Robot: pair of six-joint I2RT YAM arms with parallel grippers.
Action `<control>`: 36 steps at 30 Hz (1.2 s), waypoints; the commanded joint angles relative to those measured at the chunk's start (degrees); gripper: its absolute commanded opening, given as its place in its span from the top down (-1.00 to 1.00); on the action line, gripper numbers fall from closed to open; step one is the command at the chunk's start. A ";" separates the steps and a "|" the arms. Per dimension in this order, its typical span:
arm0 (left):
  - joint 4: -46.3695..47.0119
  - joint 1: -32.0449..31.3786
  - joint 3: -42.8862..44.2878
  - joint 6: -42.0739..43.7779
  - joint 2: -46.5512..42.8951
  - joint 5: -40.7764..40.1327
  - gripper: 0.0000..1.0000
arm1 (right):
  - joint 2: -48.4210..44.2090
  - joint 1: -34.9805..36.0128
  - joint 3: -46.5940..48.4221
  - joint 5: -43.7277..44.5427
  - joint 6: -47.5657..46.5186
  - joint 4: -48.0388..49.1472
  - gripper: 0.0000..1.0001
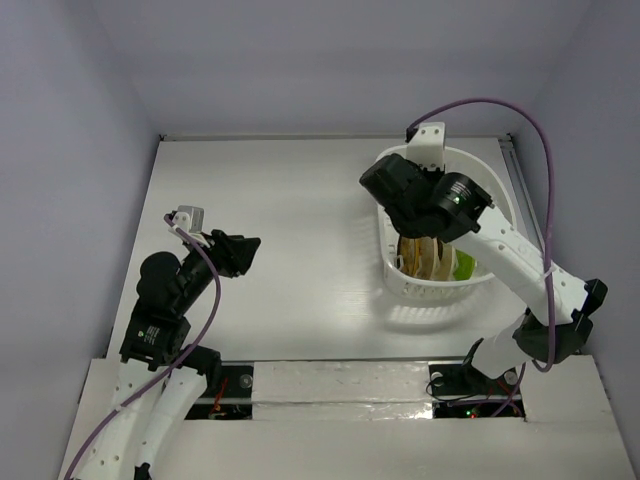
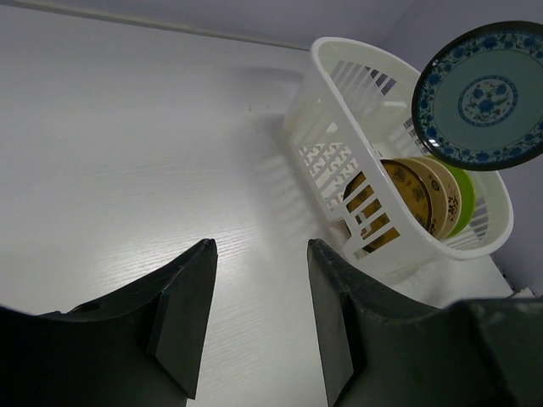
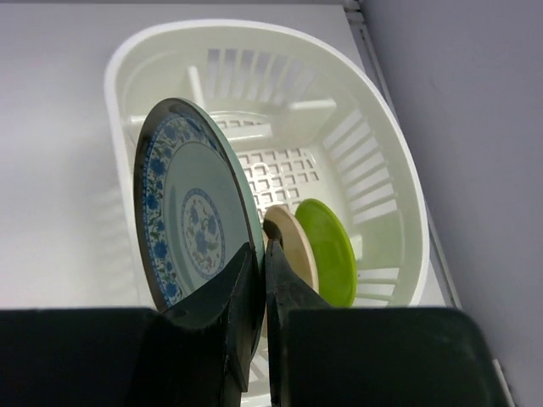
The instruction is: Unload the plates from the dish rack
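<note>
Plates are the item under inspection: one teal-blue plate (image 3: 191, 220) is clamped by its rim in your right pincer (image 3: 263, 254), held on edge above the dish rack (image 3: 390, 127) and clear of its walls. The others, a mustard-brown plate (image 2: 373, 208), two pale ones and a lime green plate (image 2: 462, 195), stand on edge, packed close together at the near end of the rack. Your left pincer (image 2: 261, 250) stands released with nothing between its jaws, over the bare bench (image 1: 280, 200), well apart from the rack. Judgement on handling: these plates look small, light and rigid, with a smooth glossy face, so expect little friction and a tendency to swing about a rim grip. The purchase on the teal-blue plate is narrow, only the fingertips across the edge, so move it slowly and avoid knocks. For those in the rack, take each by its upper rim, where it stands free of its neighbours, and lift straight up so the adjoining plates are not dragged or tipped.
</note>
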 commanded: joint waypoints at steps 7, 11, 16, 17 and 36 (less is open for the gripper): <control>-0.04 -0.23 1.05 -0.63 -1.96 -6.56 0.17 | -4.10 1.03 -10.39 -30.22 -12.73 43.88 1.00; -1.71 -0.23 2.01 -0.98 -3.45 -11.32 0.18 | 3.78 1.03 -11.81 -38.26 -9.73 52.63 1.00; -1.81 -0.23 1.84 -1.16 -3.19 -11.59 0.18 | 13.11 1.03 -10.85 -43.46 -6.66 59.40 1.00; -1.72 -0.23 1.84 -1.16 -3.10 -11.59 0.18 | 14.60 1.03 -10.85 -43.90 -6.22 60.20 1.00; -1.10 0.30 1.31 -1.25 -2.66 -9.75 0.18 | 29.65 2.70 -24.38 -42.41 2.22 67.33 0.78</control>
